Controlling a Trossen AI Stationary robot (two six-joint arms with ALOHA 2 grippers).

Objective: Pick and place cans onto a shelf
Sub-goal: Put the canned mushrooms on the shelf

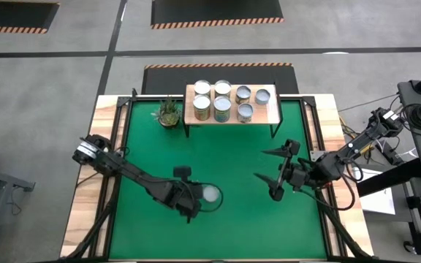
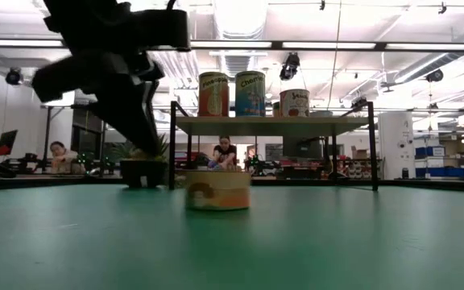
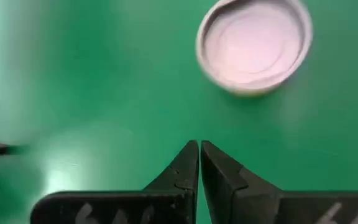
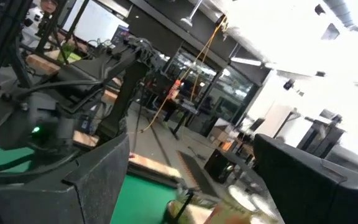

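Grey concrete floor with hazard-striped mats surrounds a pale wooden tabletop [image 1: 86,186] covered by a large green mat [image 1: 225,157]; beyond it the low view shows a bright workshop with ceiling lights and seated people far back. At the mat's far edge stands the shelf [image 1: 272,111], a light wood board on thin black legs, carrying seven cans [image 1: 229,101] in two rows: four behind, three in front, with the front row's right end bare. From the low view only three labelled cans show above the board, the rest hidden behind them. Left of the shelf sits a small potted plant [image 1: 169,112]. One short can [image 1: 210,194] stands alone on the mat near the front, its round pale top clear in the left wrist view. The left pincer [image 1: 194,207] hovers just beside it, fingers pressed together and holding nothing. The right pincer [image 1: 269,174] waits over the mat's right side, fingers spread wide apart and empty. Its wrist view is tilted, and the cans there are blurred.
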